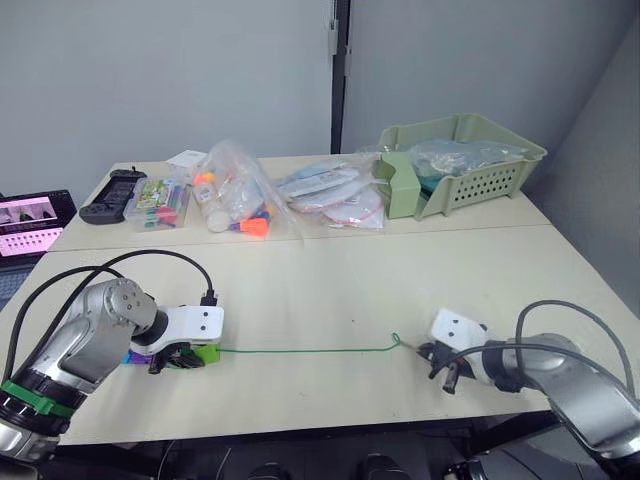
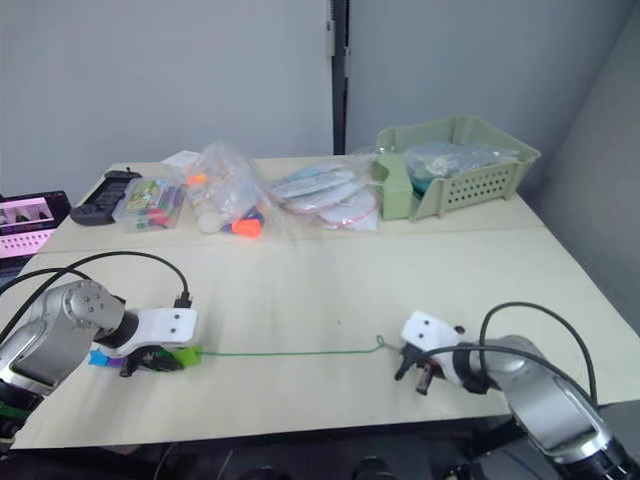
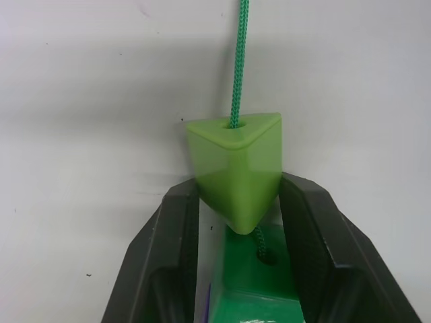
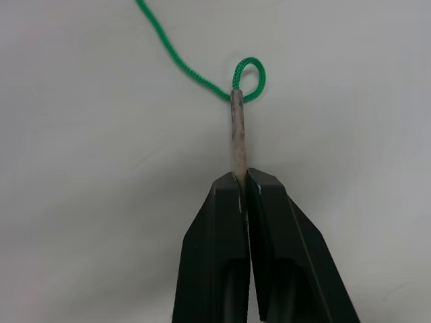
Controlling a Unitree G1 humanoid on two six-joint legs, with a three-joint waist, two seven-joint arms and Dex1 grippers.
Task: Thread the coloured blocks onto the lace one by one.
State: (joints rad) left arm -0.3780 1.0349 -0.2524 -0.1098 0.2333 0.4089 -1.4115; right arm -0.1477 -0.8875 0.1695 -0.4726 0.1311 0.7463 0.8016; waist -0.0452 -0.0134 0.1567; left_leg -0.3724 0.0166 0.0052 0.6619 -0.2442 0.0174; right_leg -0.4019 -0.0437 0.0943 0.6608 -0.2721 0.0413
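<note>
The green lace (image 1: 300,351) lies stretched across the table's front between my two grippers. My left gripper (image 1: 185,356) is shut on a light green block (image 3: 236,171), a wedge-shaped piece with the lace running through its hole. A dark green block (image 3: 259,286) sits right behind it on the same lace. A purple block (image 1: 134,357) and a blue block (image 2: 98,357) lie under the left wrist. My right gripper (image 4: 244,176) is shut on the lace's stiff pale tip (image 4: 237,131), where the string curls into a small loop (image 4: 250,77).
Along the table's far side stand a pale green basket (image 1: 480,165), clear bags of toys (image 1: 235,195), a small clear box (image 1: 160,203) and a black controller (image 1: 112,195). A lit screen (image 1: 30,225) sits at the far left edge.
</note>
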